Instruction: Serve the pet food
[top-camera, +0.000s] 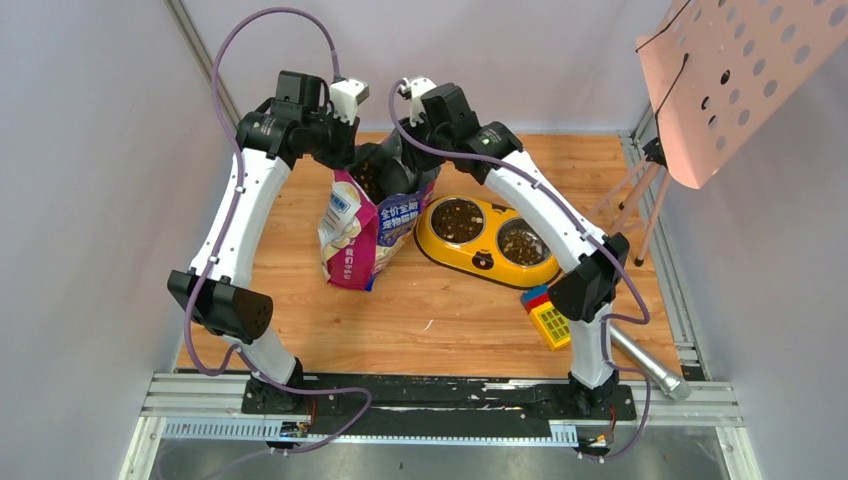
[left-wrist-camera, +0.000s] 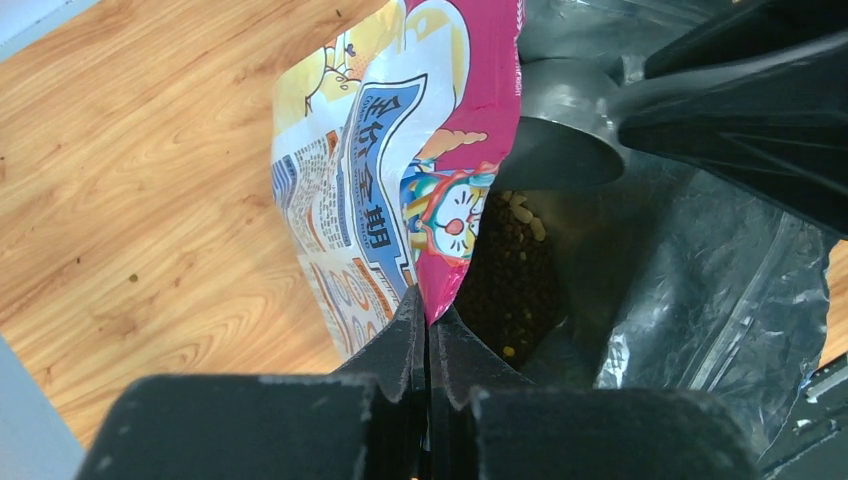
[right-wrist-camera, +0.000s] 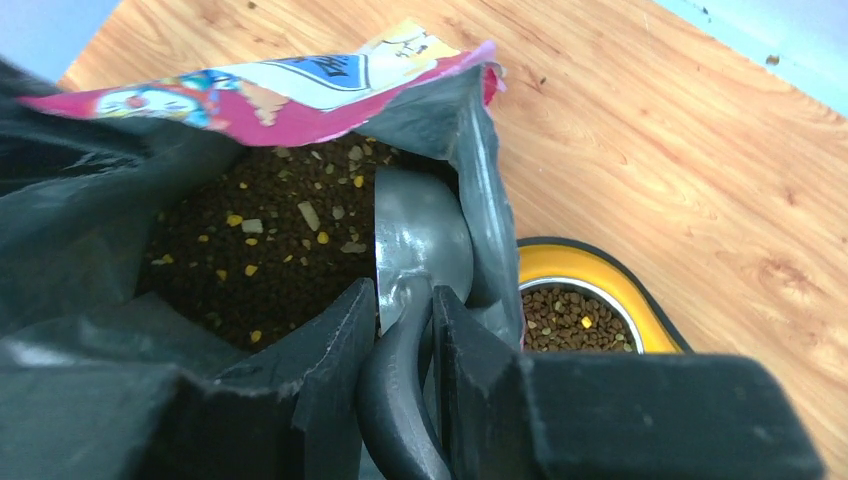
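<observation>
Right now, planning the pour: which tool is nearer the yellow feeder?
Right. The right tool holds the scoop in the bag mouth, on the side by the yellow feeder; the left tool pinches the bag's opposite rim, farther away.

You have pale grey walls (top-camera: 90, 140) enclosing a wood-grain tabletop (top-camera: 450, 320) beneath the jaws, and a pink perforated panel (top-camera: 745, 100) standing well right of them.
</observation>
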